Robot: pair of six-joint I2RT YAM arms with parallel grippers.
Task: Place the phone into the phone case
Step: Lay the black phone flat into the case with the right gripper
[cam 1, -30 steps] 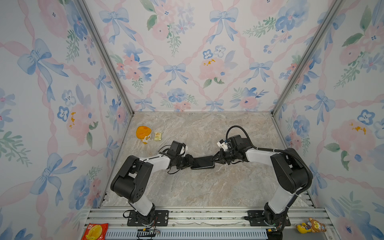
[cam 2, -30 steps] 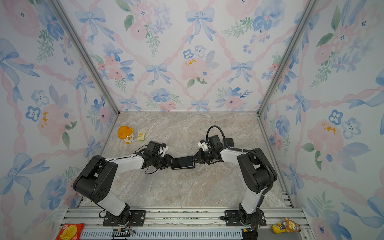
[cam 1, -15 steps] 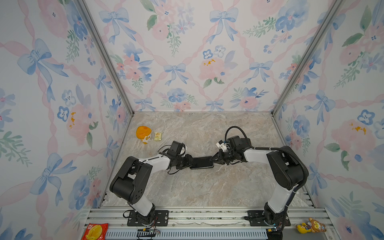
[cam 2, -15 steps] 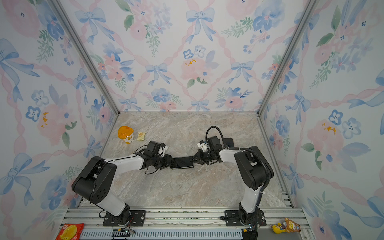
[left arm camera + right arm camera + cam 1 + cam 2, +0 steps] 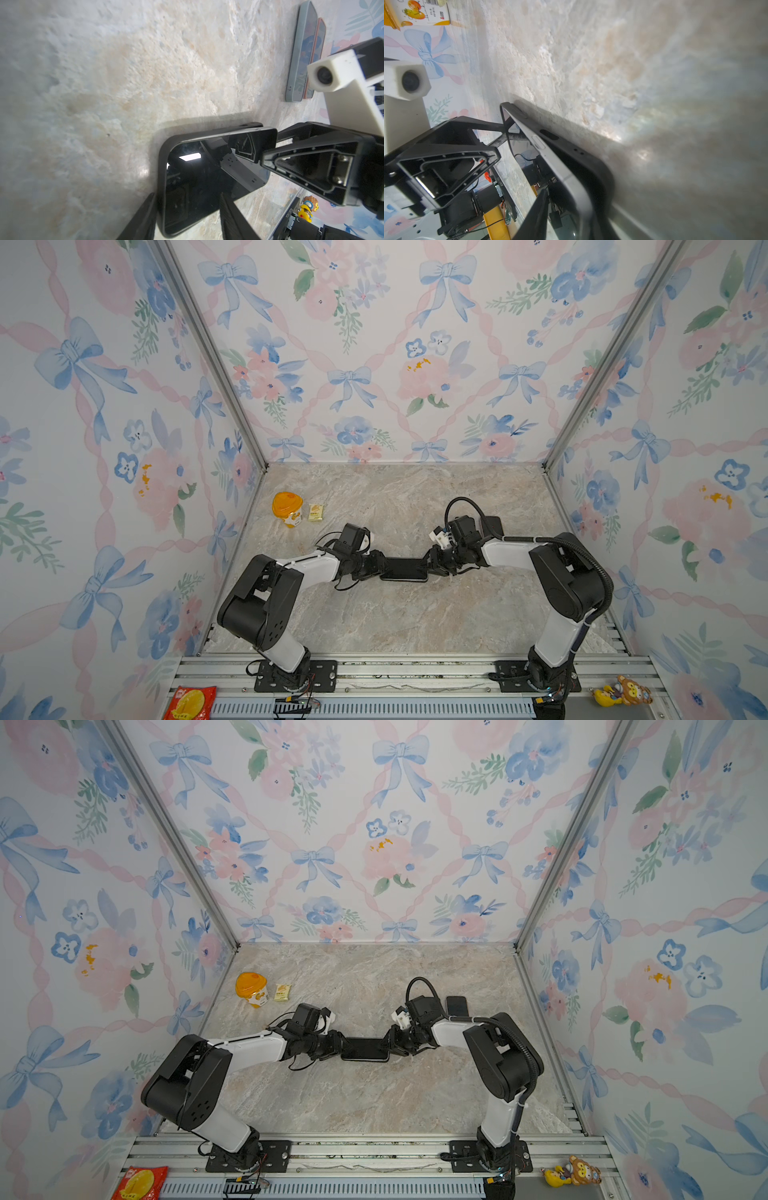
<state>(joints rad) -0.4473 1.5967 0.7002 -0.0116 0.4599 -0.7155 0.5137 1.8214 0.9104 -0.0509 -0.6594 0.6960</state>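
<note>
Two pincers meet at the middle of the bench (image 5: 395,626) in both top views; the left pincer (image 5: 383,568) reaches in from the left and the right pincer (image 5: 429,568) from the right; the dark phone (image 5: 405,569) lies lengthwise between them, one end at each pincer's tips; an orange-lidded cup (image 5: 286,509) and a small yellow packet (image 5: 316,512) sit well apart from it, near the left wall. From the left wrist we see the phone case (image 5: 161,166) flat on the bench with the phone (image 5: 207,178) in it, seated at the left pincer's end and lifted above the rim at the other end; the left pincer's fingers (image 5: 143,218) stand part open at the case's near end, one outside its edge and one over the glass; the right pincer (image 5: 269,145) sits at the raised end; two more phones (image 5: 301,52) lie side by side beyond. From the right wrist the phone's silver edge (image 5: 560,170) rides above the case wall (image 5: 591,172); both fingers of the right pincer show, one on the glass side and one on the case side, but we cannot tell whether that pincer grips or stands apart.
</note>
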